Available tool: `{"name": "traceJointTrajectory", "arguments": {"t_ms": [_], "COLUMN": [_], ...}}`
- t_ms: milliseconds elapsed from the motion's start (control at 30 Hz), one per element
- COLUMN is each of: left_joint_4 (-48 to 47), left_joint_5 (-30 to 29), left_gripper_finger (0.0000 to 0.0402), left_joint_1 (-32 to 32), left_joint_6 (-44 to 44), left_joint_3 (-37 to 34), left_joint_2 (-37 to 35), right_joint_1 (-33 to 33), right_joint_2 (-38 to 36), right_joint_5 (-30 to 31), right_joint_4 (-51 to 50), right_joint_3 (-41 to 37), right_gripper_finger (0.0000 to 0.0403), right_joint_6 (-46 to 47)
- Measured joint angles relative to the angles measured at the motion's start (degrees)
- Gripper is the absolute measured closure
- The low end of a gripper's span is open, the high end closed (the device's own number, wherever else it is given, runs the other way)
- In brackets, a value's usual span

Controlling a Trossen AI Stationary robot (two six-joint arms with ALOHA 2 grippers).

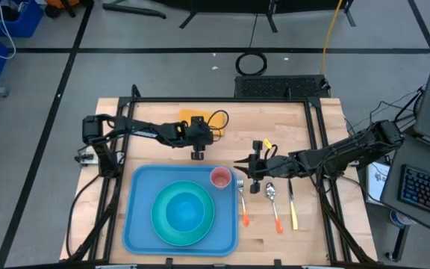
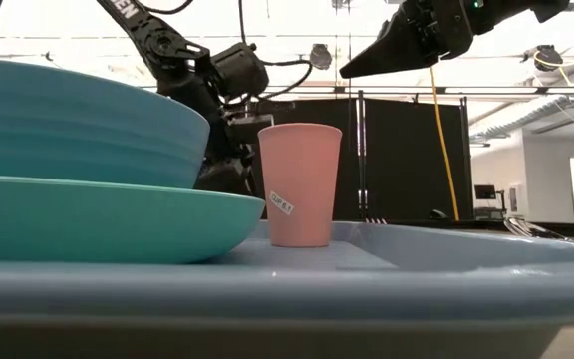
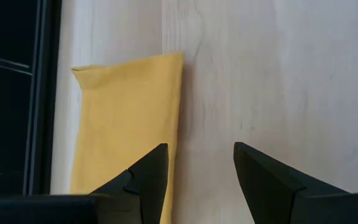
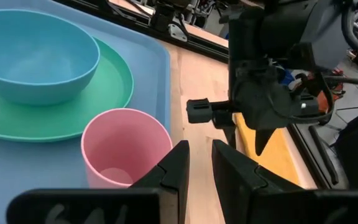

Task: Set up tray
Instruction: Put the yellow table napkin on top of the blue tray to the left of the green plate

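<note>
Tray (image 1: 140,224) sits at the worktop's (image 1: 312,232) front, carrying plate (image 1: 160,224), bowl (image 1: 185,213) and cup (image 1: 221,178). Right claw (image 1: 239,166), narrow and empty, hovers beside the cup; left claw (image 1: 198,155), open, aims at the napkin (image 3: 123,124), likely next.

Grey floor (image 1: 163,37) crossed by dark tape lines surrounds the wooden tabletop (image 1: 312,232). Black partition panels (image 2: 407,160) stand behind, under bright ceiling lights (image 2: 317,50). A keyboard (image 1: 424,190) sits beyond the right end effector (image 1: 246,166).
</note>
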Motion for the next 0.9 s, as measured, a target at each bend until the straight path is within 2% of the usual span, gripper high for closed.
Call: {"name": "traceJointTrajectory", "arguments": {"t_ms": [367, 900], "left_joint_4": [4.5, 4.4], "left_joint_5": [-0.8, 0.6], "left_gripper_finger": [0.0213, 0.0213], "left_joint_1": [0.0, 1.2], "left_joint_6": [1.9, 2.3], "left_joint_3": [0.2, 0.2], "left_joint_2": [1.8, 1.8], "right_joint_1": [-1.5, -1.5], "right_joint_2": [0.0, 0.0], "right_joint_5": [0.0, -0.1], "right_joint_4": [-0.1, 0.1], "right_joint_3": [0.0, 0.0], "right_gripper_finger": [0.0344, 0.0344], "right_joint_6": [1.3, 1.2]}}
